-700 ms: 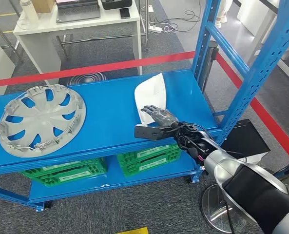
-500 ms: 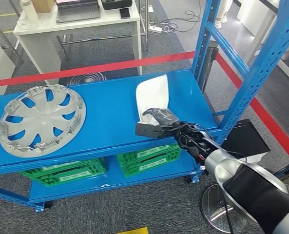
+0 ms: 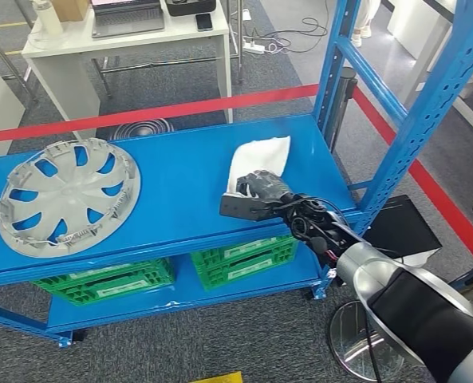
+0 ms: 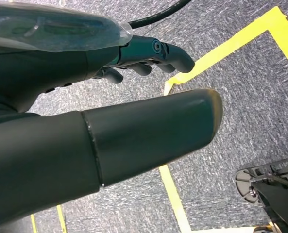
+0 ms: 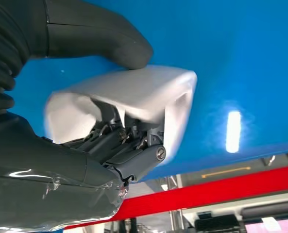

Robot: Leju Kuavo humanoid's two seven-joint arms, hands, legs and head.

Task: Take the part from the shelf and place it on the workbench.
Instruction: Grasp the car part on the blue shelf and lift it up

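A white curved plastic part (image 3: 265, 152) lies on the blue shelf board (image 3: 179, 183), right of its middle. My right hand (image 3: 254, 194) reaches in from the right and grips the part's near edge. The right wrist view has the thumb (image 5: 98, 34) pressing on top of the white part (image 5: 149, 90), with the darker fingers (image 5: 135, 150) curled in beneath it. My left hand (image 4: 98, 121) hangs over the grey floor with its fingers apart and nothing in it.
A silver hubcap (image 3: 68, 195) lies on the shelf's left end. Green crates (image 3: 246, 259) stand on the lower board. Blue uprights (image 3: 426, 112) rise at the right. Red tape (image 3: 161, 112) and a white desk (image 3: 132, 36) lie behind the shelf.
My right hand's fingers have closed on the white part. The part has tipped from standing tall to lying lower, with its far end swung to the right.
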